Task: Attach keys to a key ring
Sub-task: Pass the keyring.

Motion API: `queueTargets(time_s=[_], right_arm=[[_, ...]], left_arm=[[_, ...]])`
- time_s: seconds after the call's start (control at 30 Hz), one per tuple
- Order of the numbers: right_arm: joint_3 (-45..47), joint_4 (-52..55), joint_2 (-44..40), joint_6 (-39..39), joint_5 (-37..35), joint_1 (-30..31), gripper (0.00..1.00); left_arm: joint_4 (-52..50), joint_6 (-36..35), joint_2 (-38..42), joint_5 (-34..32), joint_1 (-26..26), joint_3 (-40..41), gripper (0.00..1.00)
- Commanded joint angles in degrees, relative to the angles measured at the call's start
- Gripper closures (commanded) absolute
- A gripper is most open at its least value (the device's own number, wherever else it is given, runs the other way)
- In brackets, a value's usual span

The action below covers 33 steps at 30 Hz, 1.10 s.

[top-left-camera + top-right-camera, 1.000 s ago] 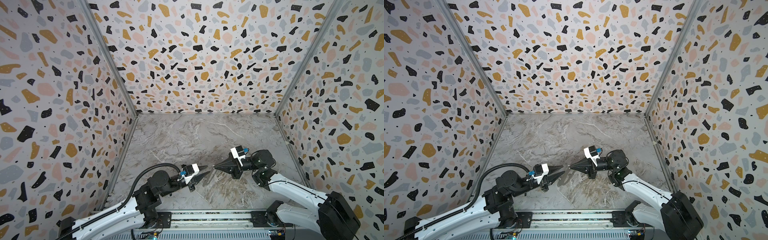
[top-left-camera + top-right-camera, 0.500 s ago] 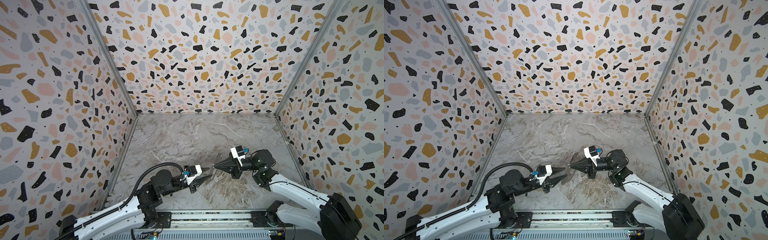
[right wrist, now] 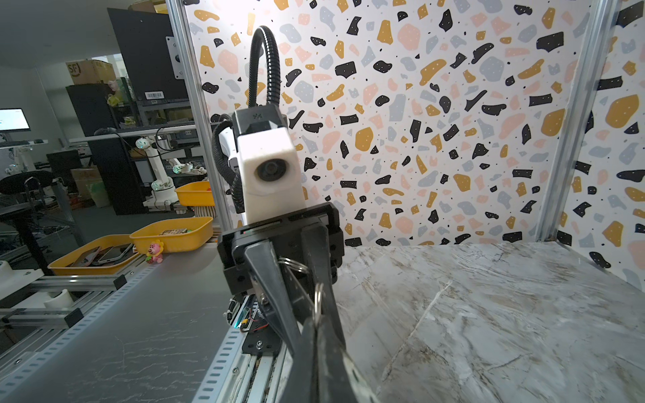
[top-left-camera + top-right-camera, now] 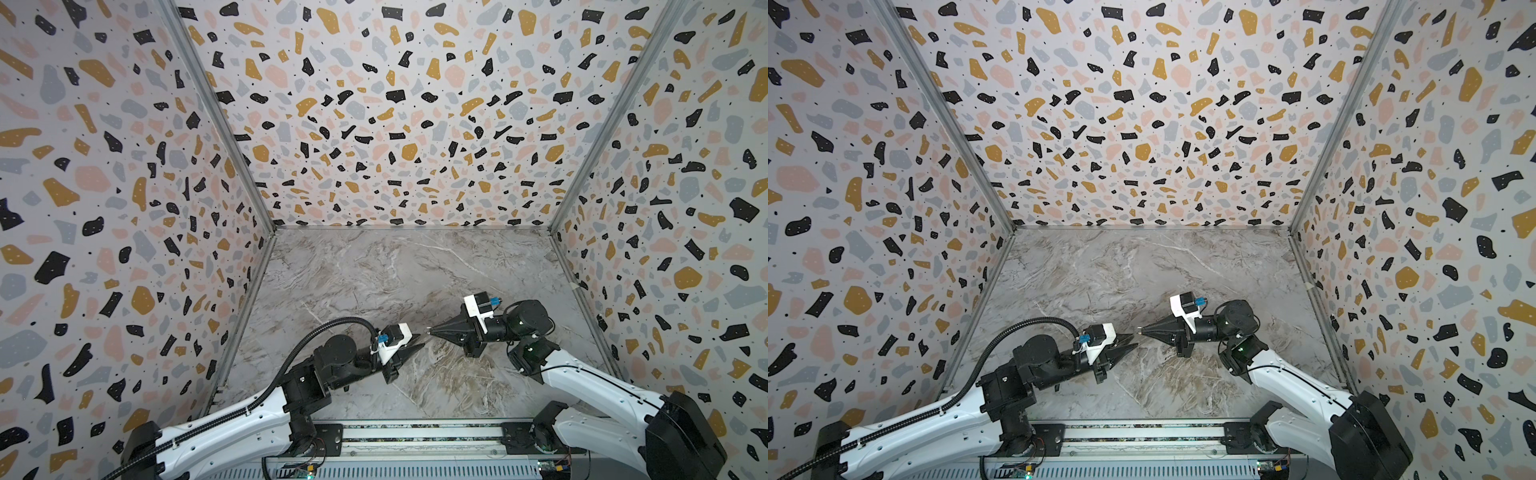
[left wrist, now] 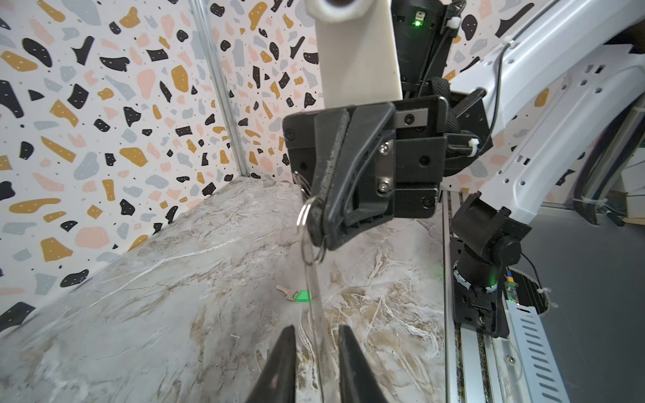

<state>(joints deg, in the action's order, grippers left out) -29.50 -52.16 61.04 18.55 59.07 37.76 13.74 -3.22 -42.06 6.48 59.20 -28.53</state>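
Observation:
In the left wrist view my right gripper [image 5: 321, 237] is shut on a thin silver key ring [image 5: 304, 223], held above the marble table. A clear strip [image 5: 316, 307] hangs from the ring and runs down between the fingers of my left gripper [image 5: 316, 329], which stand a little apart and do not press it. A tiny key [image 5: 298, 296] with a green head lies on the table beyond. In both top views the left gripper [image 4: 419, 343] and right gripper [image 4: 430, 331] meet tip to tip; the key is hidden there. The right wrist view shows the key ring [image 3: 317, 301] at my shut right gripper [image 3: 316, 328].
Speckled walls [image 4: 395, 124] close the marble table [image 4: 395, 270] on three sides. The arms' metal rail [image 4: 415, 432] runs along the front edge. Yellow trays [image 3: 171, 237] with small items stand outside the cell, beyond the front rail.
Both grippers stay tip to tip near the front middle. The left jaws look slightly narrower than half a second ago. The right gripper keeps its hold on the ring.

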Motion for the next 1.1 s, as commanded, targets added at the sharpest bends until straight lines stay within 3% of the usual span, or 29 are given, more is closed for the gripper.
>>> queueTargets(time_s=[0.0, 0.17, 0.63, 0.87, 1.07], right_arm=[[-0.4, 0.9, -1.9, -1.2, -0.8, 0.3, 1.0], [-1.5, 6.4, -2.5, -3.7, -4.2, 1.0, 1.0], [-6.2, 19.9, -3.3, -6.0, -24.5, 6.1, 1.0], [-6.7, 20.1, -2.7, -4.4, -30.0, 8.0, 1.0], [-7.0, 21.3, -2.5, -4.6, -39.2, 12.1, 1.0]], left_arm=[[3.1, 1.0, 1.5, -4.0, -0.1, -1.6, 0.86], [2.9, 1.0, 2.0, -6.7, -0.1, -1.6, 1.0], [3.1, 1.2, 0.2, -9.2, 0.0, -2.3, 1.0], [2.9, 1.2, -0.6, -9.4, 0.1, -2.7, 1.0], [2.6, 1.2, -1.0, -11.9, 0.3, -3.2, 1.0]])
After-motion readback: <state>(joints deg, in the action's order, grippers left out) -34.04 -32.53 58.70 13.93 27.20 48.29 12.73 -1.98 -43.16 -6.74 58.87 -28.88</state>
